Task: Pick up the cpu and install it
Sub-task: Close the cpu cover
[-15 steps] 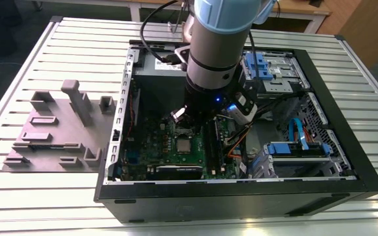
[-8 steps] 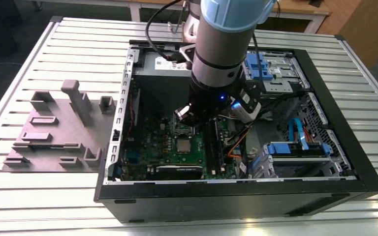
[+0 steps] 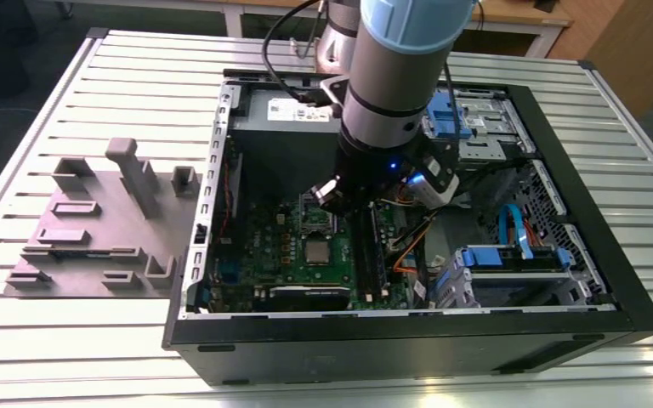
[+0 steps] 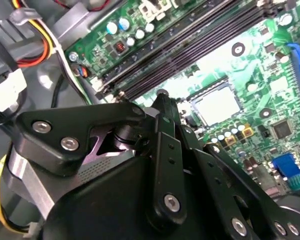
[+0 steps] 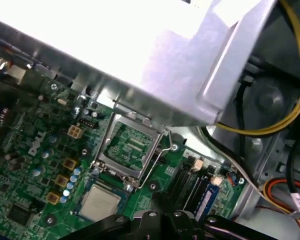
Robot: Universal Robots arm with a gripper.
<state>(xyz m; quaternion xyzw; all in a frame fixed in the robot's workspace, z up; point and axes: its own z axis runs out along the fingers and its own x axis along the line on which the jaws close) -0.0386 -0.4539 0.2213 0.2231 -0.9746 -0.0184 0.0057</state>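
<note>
1. The cpu (image 5: 100,202) lies flat on the green board (image 5: 35,125), silvery top up, seated in its socket near the board's middle.
2. The socket frame (image 5: 119,169) stands tilted open on the board, just beside the cpu and not covering it.
3. The gripper (image 4: 162,100) hangs over the board near the cpu and apart from it. It is closed.
4. The dark memory slots (image 4: 190,45) run in parallel rows along the board, next to the socket.
5. The computer case (image 3: 417,327) lies open-side up and holds the board on its floor. In the same case, the grey power box (image 5: 140,50) sits at the board's edge past the socket frame. The drive cages with blue brackets (image 3: 508,255) stand off the board toward the exterior view's right. Yellow cables (image 5: 290,100) run between the power box and the case wall.
6. Outside the case, off the board toward the exterior view's left, a grey fixture block (image 3: 99,229) rests on the slatted table (image 3: 99,93).
</note>
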